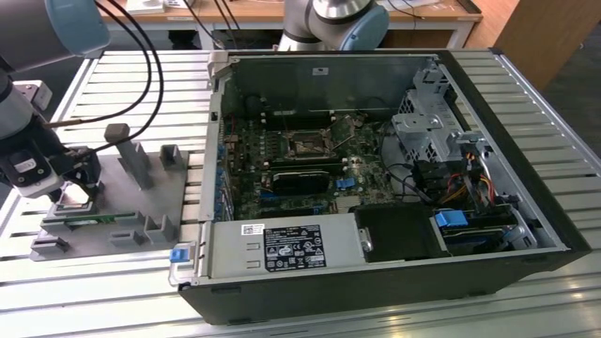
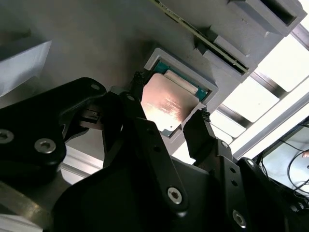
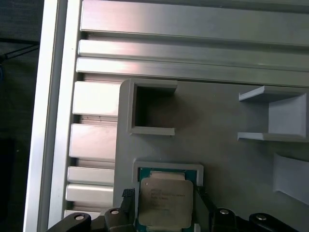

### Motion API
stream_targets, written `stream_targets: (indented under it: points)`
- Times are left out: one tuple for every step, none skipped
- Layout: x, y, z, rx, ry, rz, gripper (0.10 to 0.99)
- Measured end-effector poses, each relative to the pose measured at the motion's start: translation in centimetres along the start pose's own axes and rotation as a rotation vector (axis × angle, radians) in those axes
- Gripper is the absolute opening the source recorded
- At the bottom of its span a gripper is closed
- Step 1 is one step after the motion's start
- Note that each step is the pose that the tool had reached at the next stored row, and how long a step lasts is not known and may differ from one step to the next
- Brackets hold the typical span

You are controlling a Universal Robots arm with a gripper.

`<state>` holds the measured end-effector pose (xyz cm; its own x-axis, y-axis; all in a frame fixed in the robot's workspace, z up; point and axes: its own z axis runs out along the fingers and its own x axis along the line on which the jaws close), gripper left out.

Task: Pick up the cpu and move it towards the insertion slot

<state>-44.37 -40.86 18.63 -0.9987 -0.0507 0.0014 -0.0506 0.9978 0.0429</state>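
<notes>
The cpu [image 2: 166, 106] is a small square chip with a silvery top. It sits at a slight tilt over its grey pocket [image 3: 166, 166] on the fixture plate [image 1: 103, 232]. My gripper [image 2: 169, 99] is shut on it, with one black fingertip [image 2: 137, 82] on one side of the chip and the other on the opposite side. In the first wrist view the cpu [image 3: 165, 203] lies between the same fingers of the gripper [image 3: 164, 193]. In the exterior view the gripper [image 1: 73, 193] hangs over the plate at that view's left. The insertion slot [image 1: 307, 146] is inside the open computer case, far from the gripper.
The grey fixture plate carries upright holders [image 1: 131, 158] and a green memory stick [image 1: 89, 220] close to the gripper. The open computer case [image 1: 488, 105] has tall walls around the motherboard. Black cables [image 1: 141, 56] hang above the slatted metal table [image 1: 141, 84].
</notes>
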Motion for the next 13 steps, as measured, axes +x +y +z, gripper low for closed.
stream_targets:
  points:
    - [0.02,0.00,0.05,0.000,-0.0001,0.000,0.612]
    - [0.03,0.01,0.08,0.000,-0.0001,0.000,0.612]
    - [0.05,0.01,0.11,0.000,0.0000,0.000,0.612]
    - [0.06,0.01,0.14,0.000,0.0001,0.000,0.612]
    - [0.07,0.02,0.16,0.000,0.0002,0.000,0.612]
    - [0.08,0.02,0.18,0.000,0.0002,0.000,0.612]
    - [0.08,0.02,0.20,0.000,0.0002,0.000,0.596]
    - [0.08,0.02,0.20,0.000,0.0004,0.000,0.596]
    - [0.08,0.03,0.21,0.000,0.0003,0.000,0.596]
    - [0.08,0.03,0.21,0.000,0.0003,0.000,0.537]
    - [0.08,0.03,0.22,0.000,0.0002,0.000,0.537]
    - [0.09,0.03,0.22,0.000,0.0002,0.000,0.537]
    - [0.09,0.03,0.23,0.000,0.0001,0.000,0.537]
